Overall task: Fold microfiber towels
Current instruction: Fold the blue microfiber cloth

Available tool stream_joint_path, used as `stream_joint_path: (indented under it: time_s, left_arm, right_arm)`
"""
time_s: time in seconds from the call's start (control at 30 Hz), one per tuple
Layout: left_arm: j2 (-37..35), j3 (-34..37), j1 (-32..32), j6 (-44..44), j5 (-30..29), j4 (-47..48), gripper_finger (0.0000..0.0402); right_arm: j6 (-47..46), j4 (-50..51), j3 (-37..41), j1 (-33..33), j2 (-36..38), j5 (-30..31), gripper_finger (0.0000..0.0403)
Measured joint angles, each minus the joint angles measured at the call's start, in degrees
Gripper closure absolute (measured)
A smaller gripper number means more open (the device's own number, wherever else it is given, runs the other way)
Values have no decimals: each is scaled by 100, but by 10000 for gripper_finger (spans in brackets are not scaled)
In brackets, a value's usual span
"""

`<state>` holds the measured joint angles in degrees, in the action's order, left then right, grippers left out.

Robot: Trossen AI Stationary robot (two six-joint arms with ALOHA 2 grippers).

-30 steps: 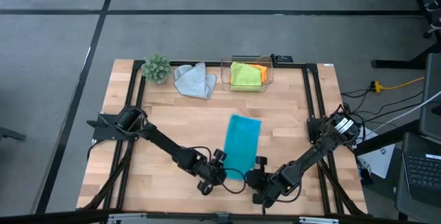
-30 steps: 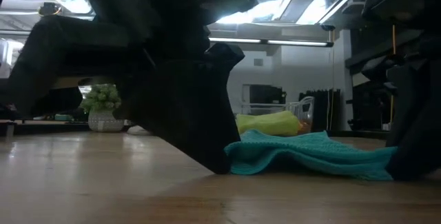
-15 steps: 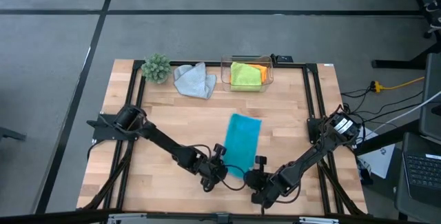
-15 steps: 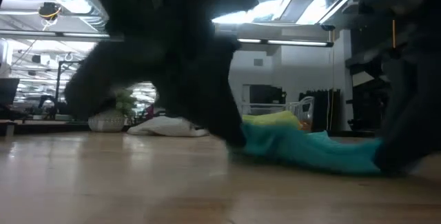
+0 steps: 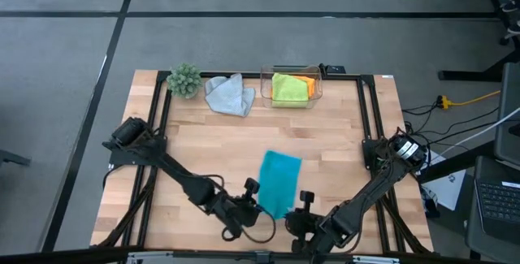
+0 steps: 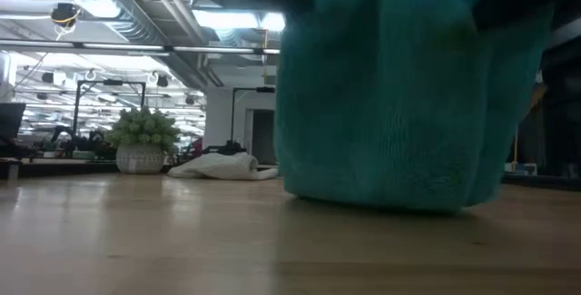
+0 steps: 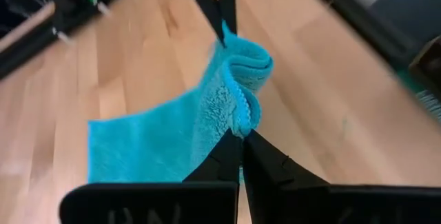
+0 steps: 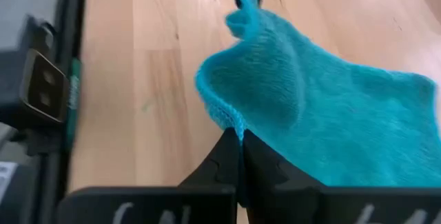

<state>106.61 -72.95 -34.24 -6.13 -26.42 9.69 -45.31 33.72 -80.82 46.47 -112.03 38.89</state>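
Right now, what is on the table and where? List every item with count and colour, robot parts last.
turquoise towel: one, turquoise, near middle of the table, near edge lifted by both grippers
grey towel: one, light grey, crumpled at the far edge, beside the plant
plant: one, green, far left corner
clear box: one, clear, far edge, holding the green and orange towels
green towel: one, lime green, in the box
orange towel: one, orange, in the box, mostly hidden behind the green one
table: one, light wood
left gripper: dark, shut on the turquoise towel
right gripper: dark, shut on the turquoise towel
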Motion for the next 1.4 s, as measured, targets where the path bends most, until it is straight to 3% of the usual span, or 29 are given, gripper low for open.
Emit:
stream_joint_path:
  time_s: [0.3,0.53,1.17,1.4]
  left_arm:
    - [-350,-11,-276,4,-224,24,401]
    - [-348,-9,-67,223,-482,495,401]
    - [-348,-9,700,1324,-703,1656,402]
    - [-348,213,880,1370,-697,1659,401]
  right_arm:
    - [-142,452,-232,-10,9,33,398]
    - [-681,1244,-213,-188,9,656,398]
    - [-414,1615,-212,-1048,9,458,398]
    - [-487,1613,-211,-1193,7,306,398]
